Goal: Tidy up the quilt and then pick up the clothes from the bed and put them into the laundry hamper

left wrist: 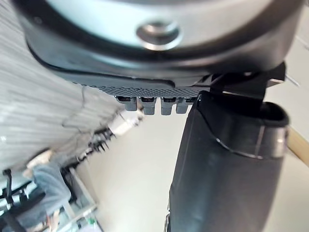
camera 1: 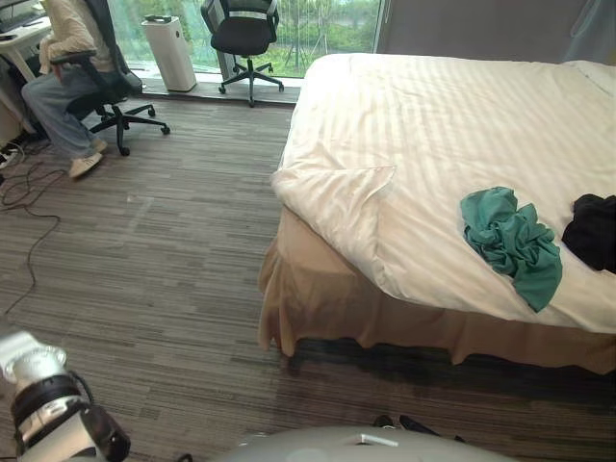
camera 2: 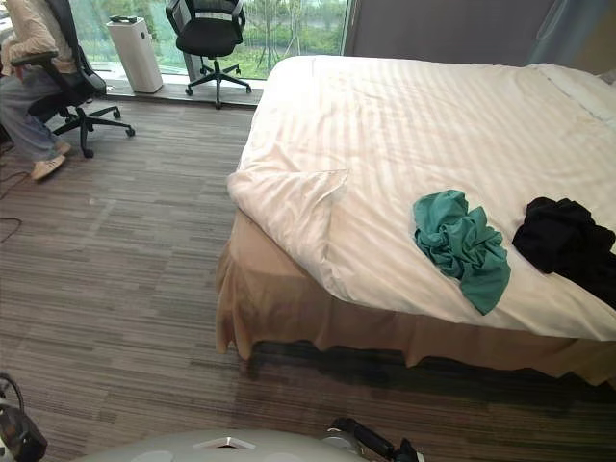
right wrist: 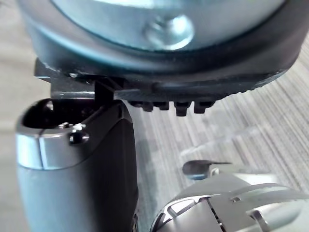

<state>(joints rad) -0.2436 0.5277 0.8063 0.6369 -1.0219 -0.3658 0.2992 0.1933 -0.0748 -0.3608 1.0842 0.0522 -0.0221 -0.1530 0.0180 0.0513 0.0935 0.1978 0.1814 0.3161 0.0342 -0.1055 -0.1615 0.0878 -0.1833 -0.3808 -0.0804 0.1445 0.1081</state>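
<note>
Here, the left robot hand [left wrist: 145, 63] hung free, its fingers [left wrist: 154, 105] relaxed in a short row and its thumb [left wrist: 227, 164] standing apart, with nothing between them. The right robot hand [right wrist: 159, 63] hung likewise on the other side, fingers [right wrist: 181, 107] loose and thumb [right wrist: 82, 183] clear of them, holding nothing, above the grey striped floor [camera 1: 144, 269]. Well ahead of both robot hands, and more toward the right robot hand's side, stood the bed [camera 1: 318, 298] with its tan skirt, covered by a white striped quilt [camera 1: 452, 125]. The quilt's corner [camera 1: 337, 197] nearest the left robot hand was folded back on itself at the bed's edge. A crumpled green garment [camera 1: 510, 241] lay on the quilt near the bed's front edge, far from either robot hand. A black garment [camera 2: 563, 241] lay near it, farther toward the right robot hand's side, with a strip of quilt between the two. Far beyond the left robot hand a person [camera 1: 63, 77] sat on an office chair [camera 1: 111, 91], and an empty chair [camera 1: 243, 34] stood beside a white appliance [camera 1: 171, 50] at the window.
</note>
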